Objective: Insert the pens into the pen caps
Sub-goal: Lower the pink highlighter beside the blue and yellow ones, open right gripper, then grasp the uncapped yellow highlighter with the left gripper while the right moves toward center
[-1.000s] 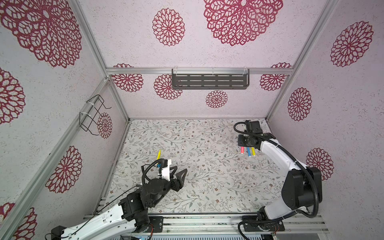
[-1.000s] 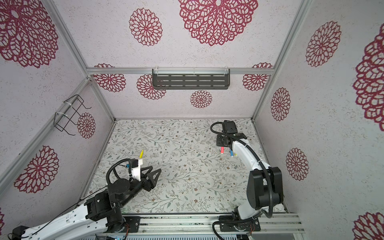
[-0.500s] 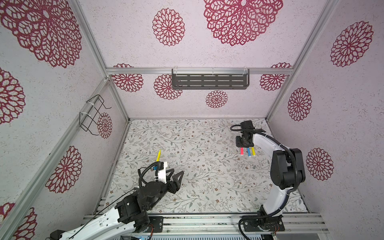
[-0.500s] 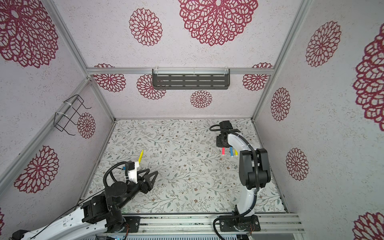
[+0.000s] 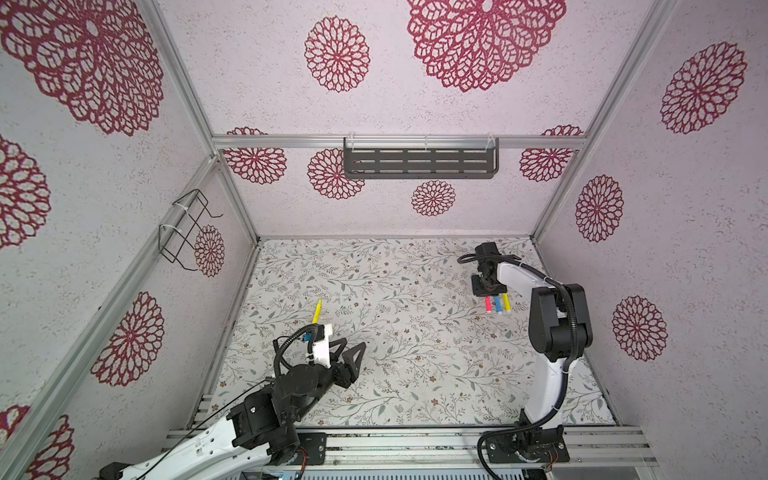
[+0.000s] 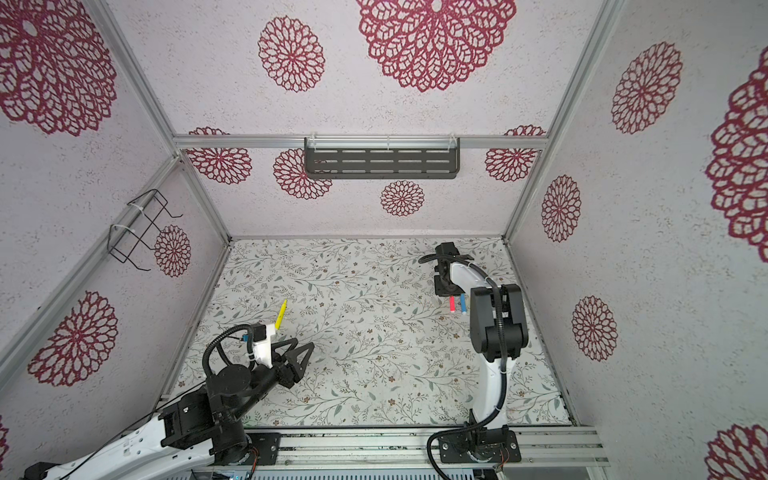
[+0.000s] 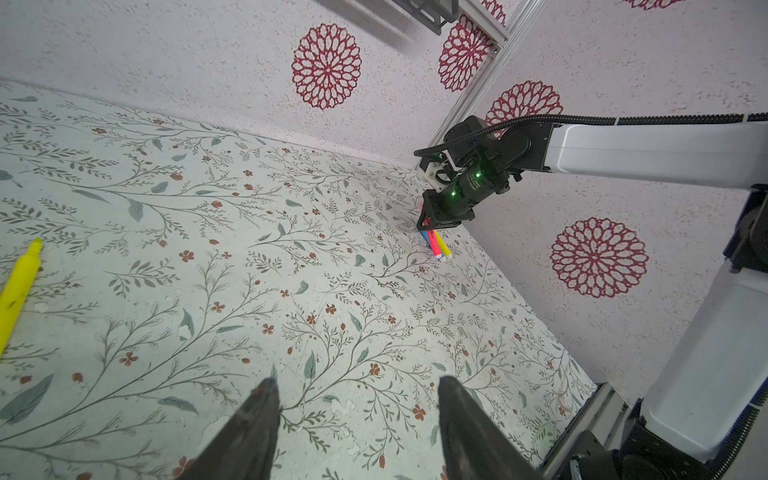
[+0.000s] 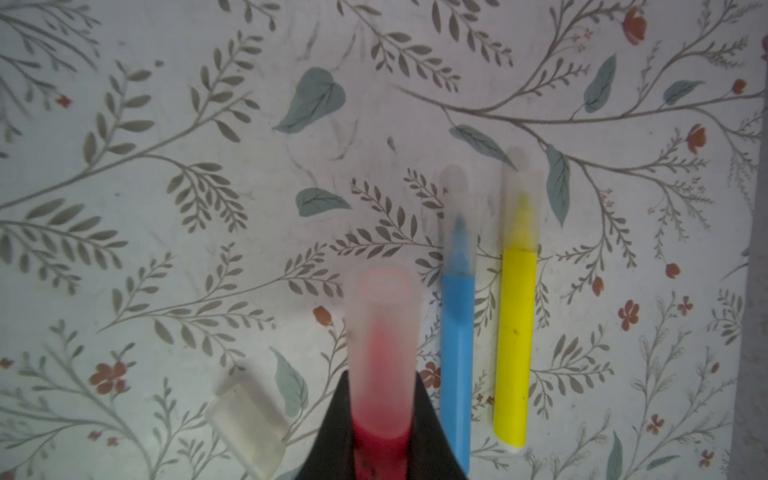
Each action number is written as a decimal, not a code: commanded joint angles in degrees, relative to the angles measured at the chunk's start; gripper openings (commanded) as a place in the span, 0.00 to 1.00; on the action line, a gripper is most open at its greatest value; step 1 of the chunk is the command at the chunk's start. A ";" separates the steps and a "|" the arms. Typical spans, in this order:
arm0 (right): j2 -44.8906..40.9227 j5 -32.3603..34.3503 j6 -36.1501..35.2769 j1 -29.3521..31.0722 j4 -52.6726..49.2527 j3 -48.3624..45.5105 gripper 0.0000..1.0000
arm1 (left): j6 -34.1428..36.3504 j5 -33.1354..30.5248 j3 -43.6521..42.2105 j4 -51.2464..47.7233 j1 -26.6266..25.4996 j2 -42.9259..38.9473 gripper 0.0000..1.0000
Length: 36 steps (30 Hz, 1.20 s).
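Three pens look capped: the blue pen [image 8: 457,332] and yellow pen [image 8: 515,332] lie side by side, the red pen [image 8: 380,345] is clamped in the closed right gripper [image 8: 382,376] beside them, while a loose cap [image 8: 249,424] and, near the open, empty left gripper [image 7: 357,382], one bare pen [image 7: 18,286] wait to be joined.

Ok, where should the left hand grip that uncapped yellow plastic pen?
Probably mid-barrel on the uncapped yellow plastic pen, from above, with the left hand turned across it. It lies flat, bare nib toward the back wall; that leaves the nib end free for capping.
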 commanded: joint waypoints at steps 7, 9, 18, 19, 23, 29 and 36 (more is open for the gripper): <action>2.84 7.03 -2.65 -1.26 -3.79 4.99 0.37 | -0.95 -0.13 0.58 0.29 -0.49 -0.18 0.63; 2.36 6.84 -1.72 -1.07 -3.80 5.20 0.51 | -0.62 -0.23 1.07 -0.05 -0.47 -0.08 0.63; -5.83 7.21 -1.25 1.75 -2.97 2.96 0.59 | 0.09 -2.80 3.73 -2.09 -0.47 2.76 0.63; -7.31 6.99 -1.23 2.51 -2.64 2.26 0.59 | 0.55 -3.95 4.29 -2.26 -0.46 3.71 0.64; -13.32 4.40 -1.80 5.25 -0.74 -1.41 0.59 | 2.24 -3.01 10.52 -6.94 2.94 10.35 0.66; -22.55 -5.46 -0.67 6.90 1.42 -6.26 0.59 | 0.88 8.59 19.69 -13.12 19.38 25.48 0.65; -33.20 -10.77 0.43 8.01 5.13 -14.42 0.60 | -1.84 22.15 17.68 -4.86 44.44 37.92 0.62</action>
